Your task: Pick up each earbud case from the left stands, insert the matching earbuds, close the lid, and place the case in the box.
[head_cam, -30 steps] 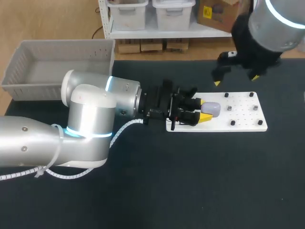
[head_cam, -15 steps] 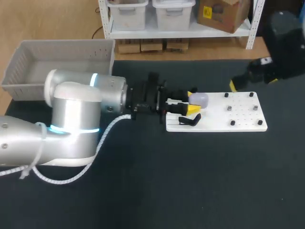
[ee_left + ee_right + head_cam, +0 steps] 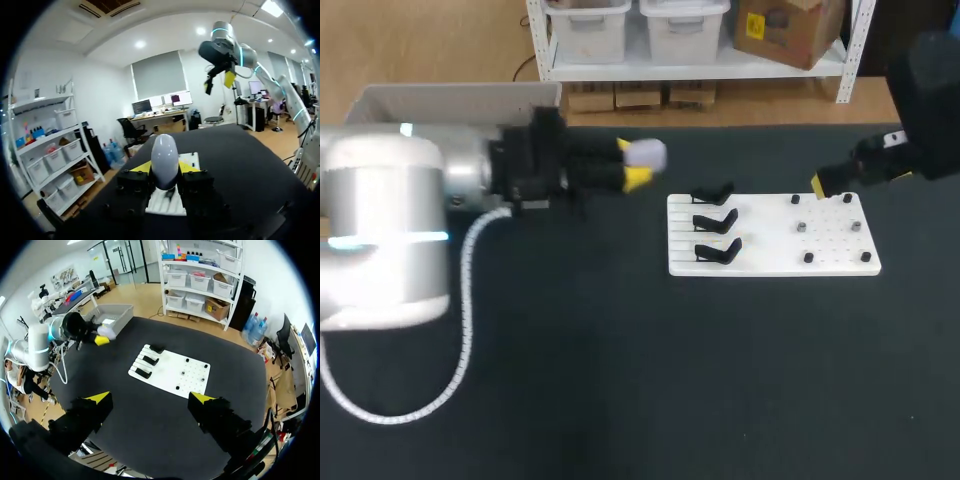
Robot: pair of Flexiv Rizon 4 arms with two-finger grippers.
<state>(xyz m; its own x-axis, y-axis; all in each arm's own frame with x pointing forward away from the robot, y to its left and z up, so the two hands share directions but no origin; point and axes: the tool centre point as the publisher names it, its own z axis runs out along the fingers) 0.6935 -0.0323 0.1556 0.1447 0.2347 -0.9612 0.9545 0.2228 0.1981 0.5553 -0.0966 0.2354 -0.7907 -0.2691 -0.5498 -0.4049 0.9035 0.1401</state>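
Earbud case (image 3: 647, 153) (image 3: 165, 159), pale and rounded, lid shut, is pinched between the two yellow tips of the left gripper (image 3: 636, 164) (image 3: 165, 172). One finger (image 3: 141, 167) sits on each side, both touching, and the rounded end of the case pokes out past the tips. The case is held up off the table (image 3: 620, 380), between the box (image 3: 450, 97) and the white board (image 3: 770, 240), clear of both.

The left arm (image 3: 390, 210) comes in low across the table's left side, in front of the box. The box is grey plastic and sits at the far left corner.

On the board's left part are three black stands (image 3: 715, 220), all bare. Small dark pieces (image 3: 801, 227) sit on its right part, too small to tell what they are.

The right gripper (image 3: 150, 399) is spread wide with nothing in it, high above the table, with the board (image 3: 172, 371) well ahead of it. The right arm (image 3: 932, 80) hangs over the board's far right corner.
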